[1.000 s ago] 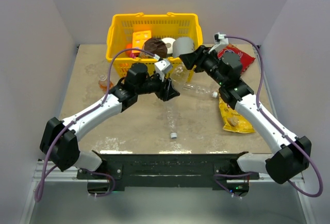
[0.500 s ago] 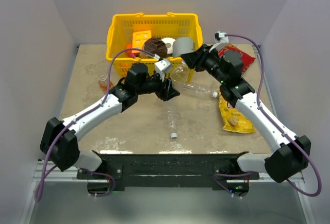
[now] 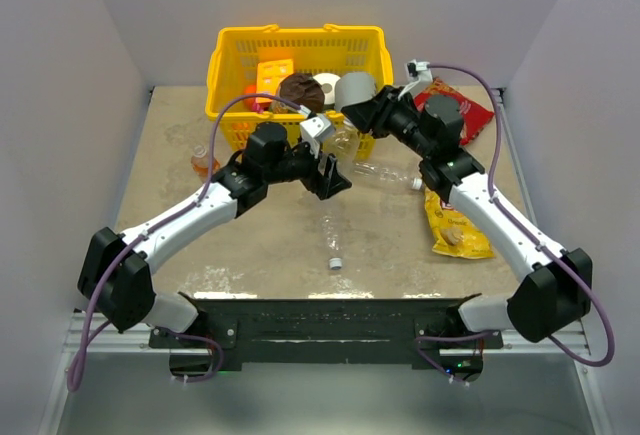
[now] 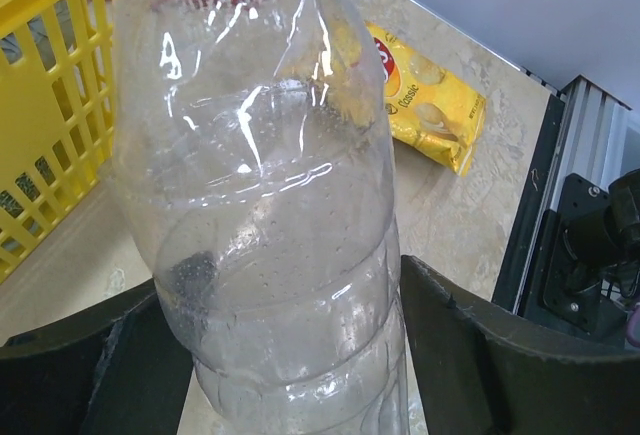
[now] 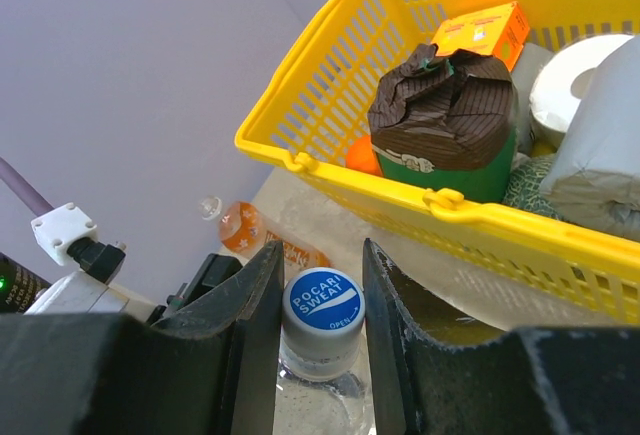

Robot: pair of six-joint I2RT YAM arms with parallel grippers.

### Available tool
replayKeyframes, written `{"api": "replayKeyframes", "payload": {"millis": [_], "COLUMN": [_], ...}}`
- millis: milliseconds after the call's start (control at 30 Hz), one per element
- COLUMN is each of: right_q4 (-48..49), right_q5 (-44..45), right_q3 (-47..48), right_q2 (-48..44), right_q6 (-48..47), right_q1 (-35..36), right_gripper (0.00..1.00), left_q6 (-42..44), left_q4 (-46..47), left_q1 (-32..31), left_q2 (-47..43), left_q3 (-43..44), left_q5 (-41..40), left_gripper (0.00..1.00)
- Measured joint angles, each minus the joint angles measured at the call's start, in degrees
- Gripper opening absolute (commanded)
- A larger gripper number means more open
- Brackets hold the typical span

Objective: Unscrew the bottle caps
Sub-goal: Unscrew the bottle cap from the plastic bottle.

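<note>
so the blue Pocari Sweat cap [image 5: 322,303] is sitting right between the right gripper [image 3: 352,115] fingers [image 5: 255,325], which are squeezed in narrow against both sides of it, face of the cap pointing at the wrist cam. It's on the clear bottle [image 4: 270,205], which is up off the table [image 3: 250,245] just in front of the yellow basket [image 3: 225,65], between the two arms. The left gripper [image 3: 328,175] has its fingers [image 4: 470,355] either side of the bottle's lower body. They're right beside the plastic, but I honestly can't tell if they're gripping or just loose around it

Around that: a second clear bottle [image 3: 385,172] is lying on its side on the table just right of the held one. The orange bottle [image 3: 203,162] is lying left of the basket near the wall. The yellow chips bag [image 3: 455,230] is flat on the right side, with the red bag [image 3: 462,110] further back
</note>
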Motion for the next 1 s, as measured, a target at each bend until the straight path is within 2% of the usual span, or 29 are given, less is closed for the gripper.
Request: {"api": "replayKeyframes", "payload": {"millis": [100,233,433,700,1000], "right_q4": [1.01,1.27,2.45,5.88,13.90], "right_q5": [-0.96,-1.42,-3.21,-8.48,-18.29], "right_q3": [0.00,0.00,0.00,0.00,0.00], "right_q2": [0.72,1.07,1.09,2.01,3.89], "right_q6": [0.74,0.76,0.31,0.20,2.43], "right_q1": [0.00,0.00,-0.33,-1.27,-2.97], "right_gripper": [0.00,0.00,0.00,0.00,0.00], "left_q6": [0.00,0.00,0.09,0.15,-0.81], "left_q4": [0.02,-0.04,0.11,1.27,3.56], "left_q1": [0.00,0.04,0.35,1.44,5.20], "left_q2": [0.28,0.74,0.81,0.81,0.76], "left_q3": [0.00,0.00,0.00,0.00,-0.04], "left_q5": [-0.07,-1.18,-1.44,1.62,13.07], "left_gripper": [0.70,0.54,0.42,0.37,0.33]}}
